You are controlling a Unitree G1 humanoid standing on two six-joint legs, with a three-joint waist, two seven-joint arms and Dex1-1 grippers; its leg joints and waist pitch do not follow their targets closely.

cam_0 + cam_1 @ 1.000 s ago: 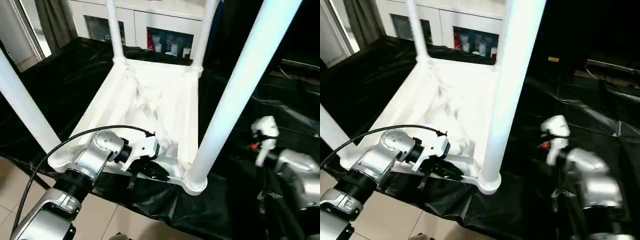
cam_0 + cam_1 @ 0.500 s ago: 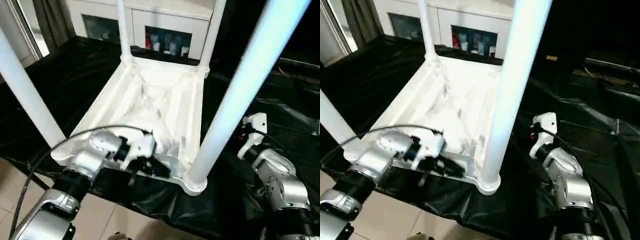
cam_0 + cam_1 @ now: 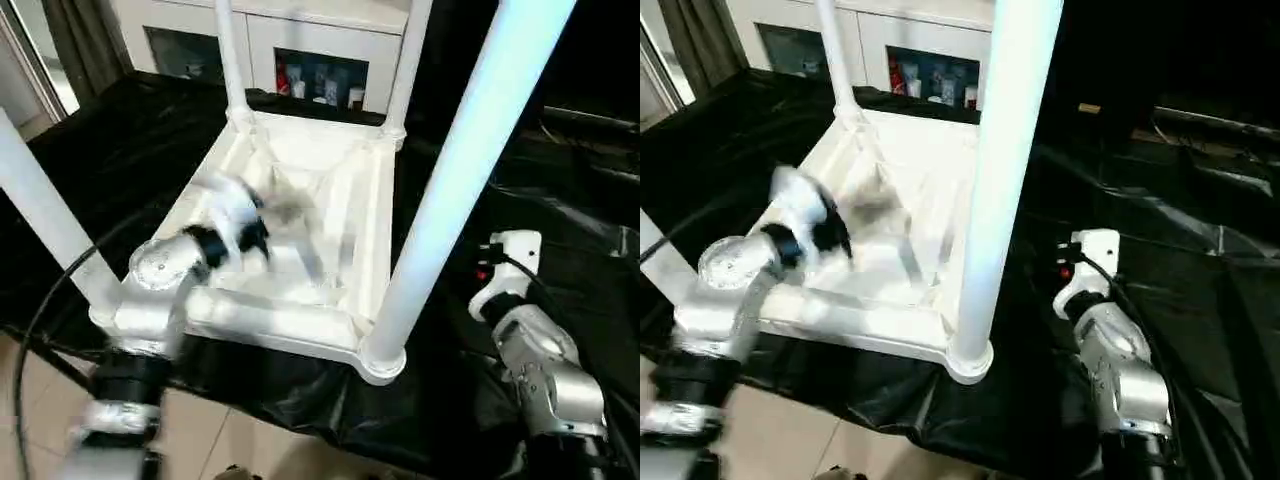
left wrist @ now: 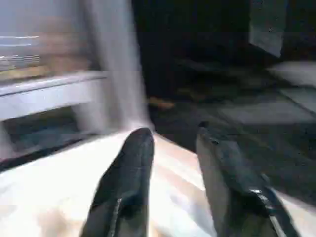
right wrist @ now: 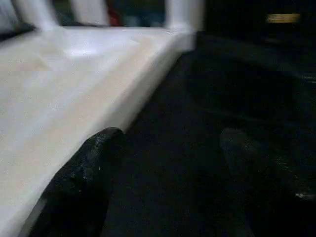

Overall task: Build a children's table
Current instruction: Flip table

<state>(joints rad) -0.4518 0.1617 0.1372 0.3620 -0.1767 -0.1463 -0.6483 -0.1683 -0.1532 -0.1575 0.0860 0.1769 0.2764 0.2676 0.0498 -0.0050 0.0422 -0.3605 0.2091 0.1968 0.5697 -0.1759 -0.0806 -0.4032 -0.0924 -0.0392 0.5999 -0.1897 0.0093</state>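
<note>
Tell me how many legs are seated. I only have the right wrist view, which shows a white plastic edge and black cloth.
Observer: All four long tapered white tube legs stand upright in the corner sockets of the upside-down white plastic rectangular top.
Operator: Where is the left pincer?
Observer: The left pincer hangs above the top's ribbed underside, fingers apart, with nothing between them.
Operator: What lies beyond the table?
Observer: A white cabinet with glass doors stands behind the black cloth.
</note>
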